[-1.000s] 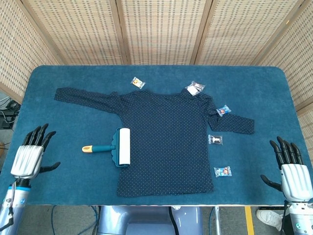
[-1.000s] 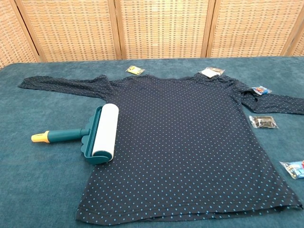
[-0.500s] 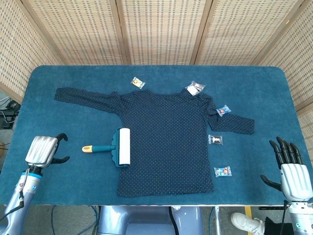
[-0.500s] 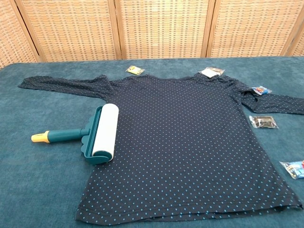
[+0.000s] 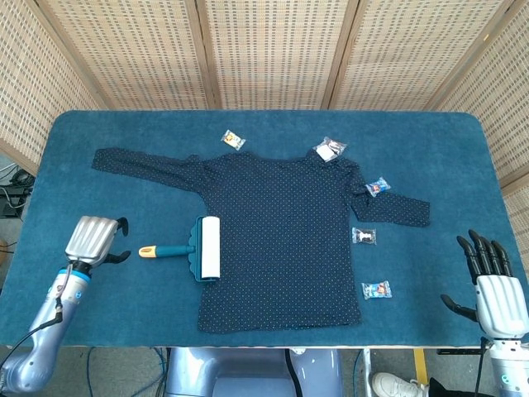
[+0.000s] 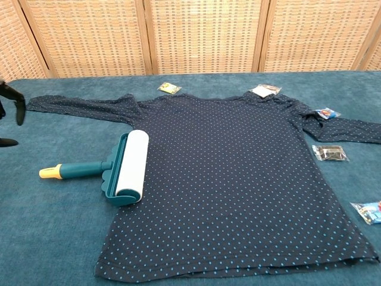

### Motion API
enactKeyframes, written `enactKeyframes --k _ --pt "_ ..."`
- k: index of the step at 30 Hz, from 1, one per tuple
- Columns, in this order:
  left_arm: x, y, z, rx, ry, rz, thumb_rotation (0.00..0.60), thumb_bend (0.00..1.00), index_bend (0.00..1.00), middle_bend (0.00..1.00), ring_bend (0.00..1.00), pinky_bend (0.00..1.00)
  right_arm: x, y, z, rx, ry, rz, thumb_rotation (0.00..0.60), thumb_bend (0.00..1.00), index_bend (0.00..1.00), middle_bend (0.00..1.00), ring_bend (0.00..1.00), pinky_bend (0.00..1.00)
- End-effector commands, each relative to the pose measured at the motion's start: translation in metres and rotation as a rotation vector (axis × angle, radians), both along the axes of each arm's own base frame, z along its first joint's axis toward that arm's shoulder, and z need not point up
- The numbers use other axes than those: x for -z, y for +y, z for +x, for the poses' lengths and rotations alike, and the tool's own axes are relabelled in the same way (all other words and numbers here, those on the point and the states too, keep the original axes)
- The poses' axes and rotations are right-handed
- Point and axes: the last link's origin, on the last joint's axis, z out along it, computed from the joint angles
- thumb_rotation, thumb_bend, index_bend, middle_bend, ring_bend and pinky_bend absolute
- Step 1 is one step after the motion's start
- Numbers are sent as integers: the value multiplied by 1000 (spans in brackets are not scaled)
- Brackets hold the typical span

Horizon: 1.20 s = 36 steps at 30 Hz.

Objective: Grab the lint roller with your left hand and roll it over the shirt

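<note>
The lint roller lies on the table, its white roll on the shirt's left edge and its teal handle with a yellow tip pointing left. The dark dotted shirt lies spread flat on the blue table. My left hand hovers just left of the handle's yellow tip, fingers bent downward and holding nothing; in the chest view only its dark fingertips show at the left edge. My right hand hovers open at the table's front right corner, fingers apart.
Several small wrapped packets lie around the shirt: one above the collar, one on the right shoulder, others to its right. A woven screen stands behind the table.
My left hand has moved right toward the roller's handle, and its fingers have turned downward. The right hand, roller and shirt have not moved.
</note>
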Motion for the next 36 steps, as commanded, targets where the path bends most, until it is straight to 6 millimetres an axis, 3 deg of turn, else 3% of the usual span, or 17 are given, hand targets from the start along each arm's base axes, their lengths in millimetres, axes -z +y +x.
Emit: enactKeyframes --k 1,7,13,36 --pt "10 5 3 -8 7 -20 600 242 427 894 808 755 0 0 -1 2 -4 0 600 93 0 0 0 0" --pt "25 10 2 -25 37 -46 600 242 381 894 808 755 0 -1 -2 5 -8 4 600 93 0 0 0 0" --pt "39 14 4 -45 43 -67 600 242 447 894 808 755 0 -1 -3 7 -15 7 600 92 0 0 0 0" --pt "86 30 17 -65 72 -129 600 242 420 894 808 756 5 -3 -5 16 -9 36 600 93 0 0 0 0"
